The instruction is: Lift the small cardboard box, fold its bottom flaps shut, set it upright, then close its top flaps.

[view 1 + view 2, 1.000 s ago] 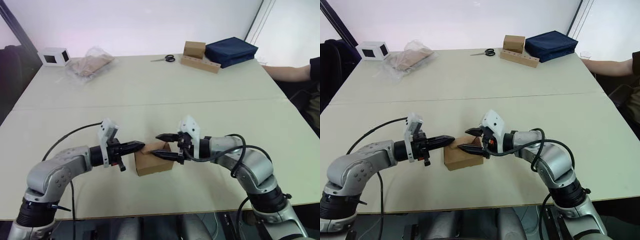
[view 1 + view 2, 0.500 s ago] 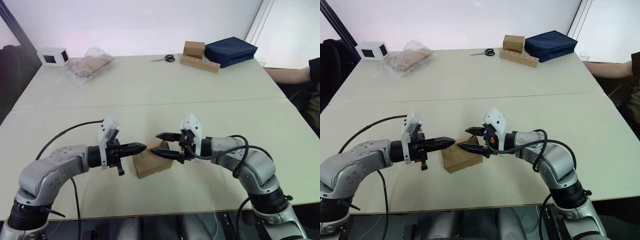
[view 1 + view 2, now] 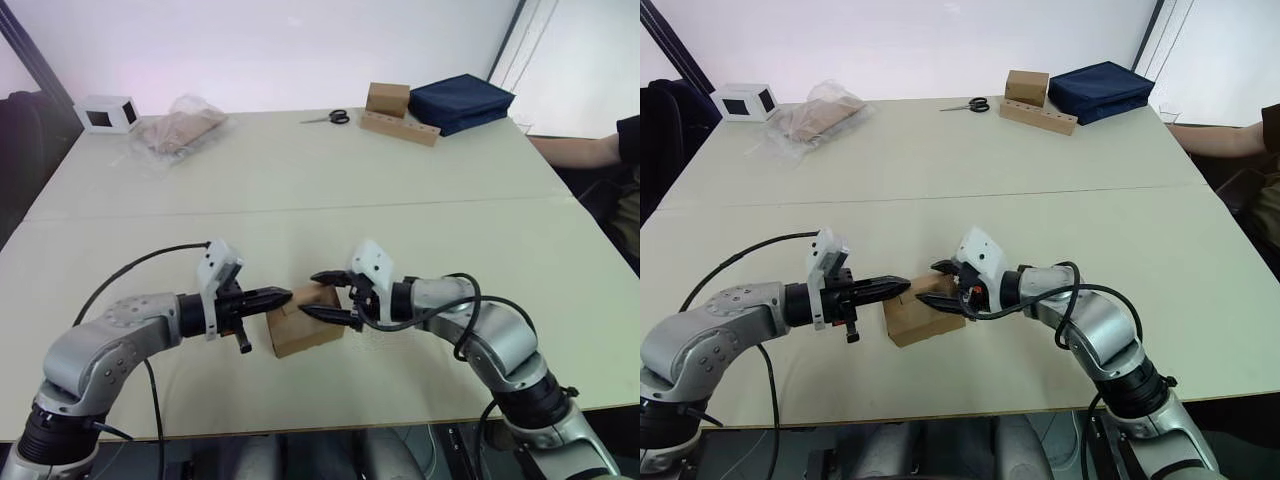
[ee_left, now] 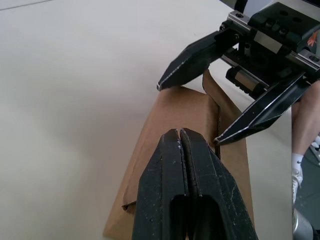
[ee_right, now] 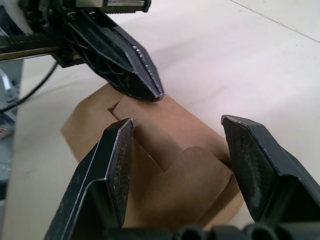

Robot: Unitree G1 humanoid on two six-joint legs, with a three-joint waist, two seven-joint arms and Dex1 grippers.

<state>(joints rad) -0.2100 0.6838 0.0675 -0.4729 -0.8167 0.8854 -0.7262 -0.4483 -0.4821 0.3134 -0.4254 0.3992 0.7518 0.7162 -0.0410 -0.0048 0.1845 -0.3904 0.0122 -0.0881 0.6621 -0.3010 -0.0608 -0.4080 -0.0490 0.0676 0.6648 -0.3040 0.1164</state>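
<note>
The small cardboard box (image 3: 306,322) lies on the table near the front edge, plain brown. The flaps (image 5: 199,176) on its upward face are folded nearly flat, and one edge (image 4: 210,84) sticks up slightly. I cannot tell whether these are the top flaps or the bottom ones. My left gripper (image 3: 286,296) is shut, with its tip pressing on the box's upper face from the left. My right gripper (image 3: 310,294) is open and reaches in from the right, straddling the box's upper far corner. Its fingers (image 5: 120,150) stand on either side of the flaps, and nothing is clamped between them.
At the back left stand a white cube with a dark window (image 3: 108,113) and a plastic bag (image 3: 180,128). At the back right are scissors (image 3: 328,118), a brown cube on a hole-dotted slab (image 3: 396,112) and a navy bag (image 3: 460,100). A person's arm (image 3: 585,148) rests at the right edge.
My right gripper has come down a little over the box. The left gripper and the box have hardly moved.
</note>
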